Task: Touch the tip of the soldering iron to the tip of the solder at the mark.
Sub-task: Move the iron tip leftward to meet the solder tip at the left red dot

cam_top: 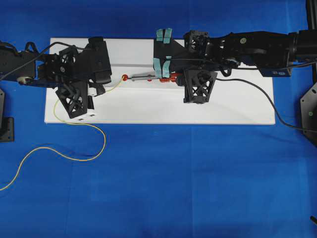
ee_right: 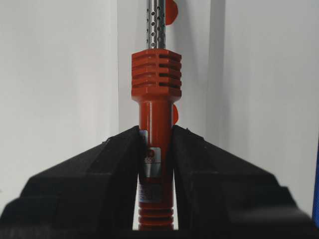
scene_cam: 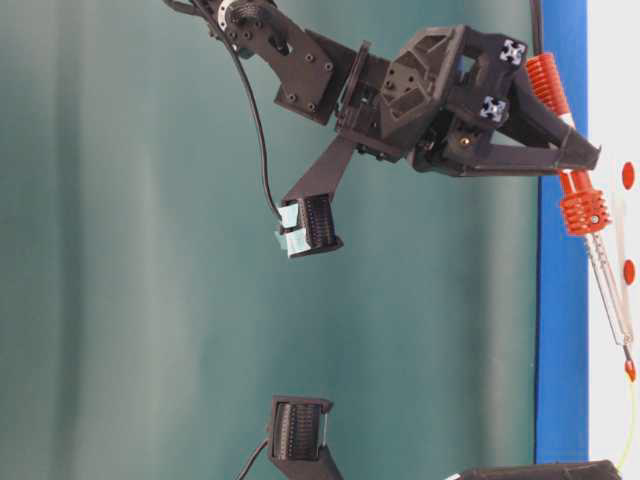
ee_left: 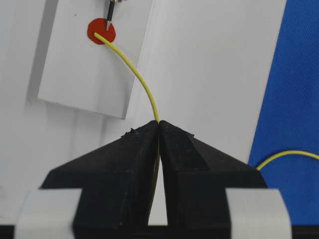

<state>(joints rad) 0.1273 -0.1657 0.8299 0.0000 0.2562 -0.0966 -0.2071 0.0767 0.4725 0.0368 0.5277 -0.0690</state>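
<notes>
My left gripper point(ee_left: 159, 122) is shut on the thin yellow solder point(ee_left: 142, 82). The wire arcs forward from the pinch and its tip rests on the red round mark point(ee_left: 101, 31). The soldering iron point(ee_right: 156, 74), red-orange with a ribbed collar and silver shaft, is clamped by its body in my right gripper point(ee_right: 155, 130). The iron's pointed end point(ee_left: 108, 22) touches the mark's upper edge, a small gap from the solder's tip. From overhead, the iron point(cam_top: 148, 77) lies level, pointing left at the mark point(cam_top: 125, 77), with the left gripper point(cam_top: 103, 89) just beyond it.
All this sits on a white board point(cam_top: 223, 106) over blue cloth; the mark is on a smaller raised white plate point(ee_left: 75, 74). The solder's slack point(cam_top: 74, 158) loops off the board's front edge. A black cord point(cam_top: 257, 96) trails right. Two more red dots point(ee_right: 171, 11) lie under the iron.
</notes>
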